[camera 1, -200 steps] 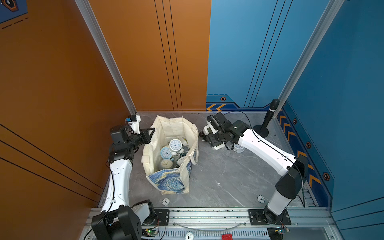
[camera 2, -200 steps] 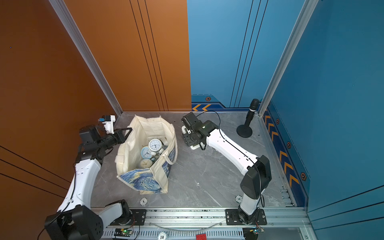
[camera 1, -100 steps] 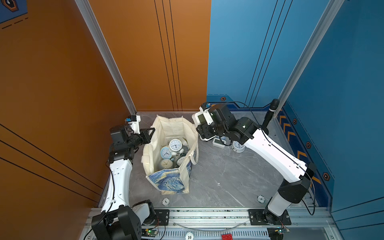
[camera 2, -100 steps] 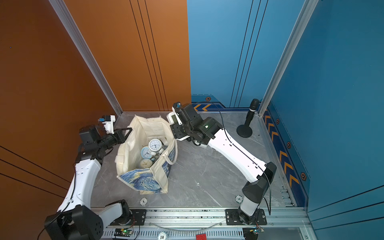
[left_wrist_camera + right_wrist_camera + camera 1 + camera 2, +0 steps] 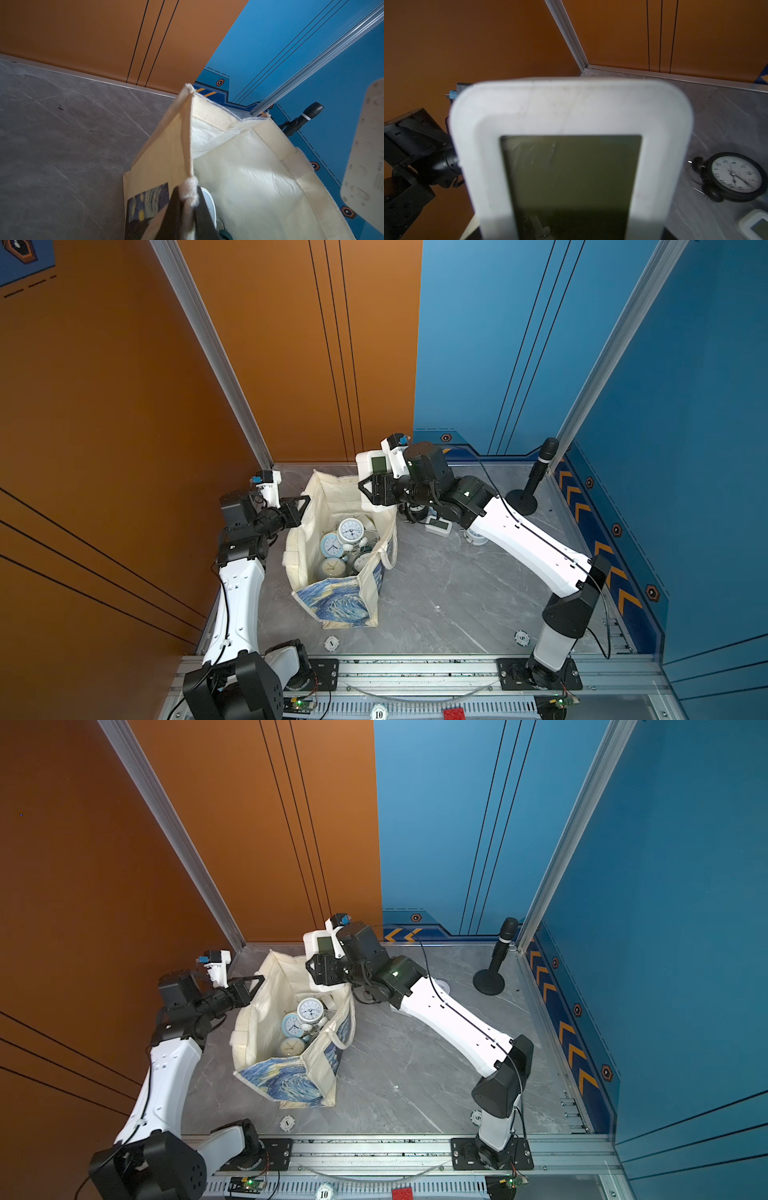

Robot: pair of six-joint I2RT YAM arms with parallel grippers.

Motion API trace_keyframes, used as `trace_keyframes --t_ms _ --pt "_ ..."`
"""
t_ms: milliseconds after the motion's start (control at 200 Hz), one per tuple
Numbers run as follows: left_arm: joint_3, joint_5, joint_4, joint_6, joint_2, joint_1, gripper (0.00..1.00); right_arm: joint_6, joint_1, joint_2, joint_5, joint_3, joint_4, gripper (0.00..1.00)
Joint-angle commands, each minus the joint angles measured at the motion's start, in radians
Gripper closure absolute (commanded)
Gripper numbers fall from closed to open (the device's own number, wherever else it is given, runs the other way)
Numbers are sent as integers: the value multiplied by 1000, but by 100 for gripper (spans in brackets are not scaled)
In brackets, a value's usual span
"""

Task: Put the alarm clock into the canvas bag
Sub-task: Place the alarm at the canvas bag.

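The canvas bag [image 5: 332,601] [image 5: 282,1081] stands open on the grey table, with several round clocks [image 5: 351,529] inside. My left gripper [image 5: 301,504] [image 5: 255,984] [image 5: 188,199] is shut on the bag's left rim and holds it up. My right gripper [image 5: 370,489] [image 5: 318,969] is shut on a white digital alarm clock [image 5: 372,466] [image 5: 320,944] [image 5: 571,116] with a dark screen. It hangs above the bag's far right rim. The clock fills the right wrist view and hides the fingers there.
A black round clock [image 5: 735,176], a small white digital clock [image 5: 438,526] [image 5: 756,226] and a white round clock [image 5: 473,537] lie on the table under my right arm. A microphone on a stand [image 5: 528,497] is at the back right. Walls close in on three sides.
My right arm has lifted the white digital clock off the table and carried it left, up over the bag's rim. The left arm and bag have not moved.
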Motion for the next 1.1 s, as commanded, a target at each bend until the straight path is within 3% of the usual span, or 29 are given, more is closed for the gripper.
trace_keyframes --t_ms 0,305,581,926,1096 --pt "-4 15 57 0 -22 -10 100 178 16 37 -29 33 112 45" --pt "-7 14 57 0 -24 -19 100 417 45 198 -77 57 204 44" --pt "-6 13 58 2 -26 -27 100 473 92 391 -39 215 101 44" --pt "-7 7 57 4 -33 -28 100 567 77 502 -47 211 55 43" --pt "-10 4 58 8 -38 -28 100 608 62 547 3 201 -64 42"
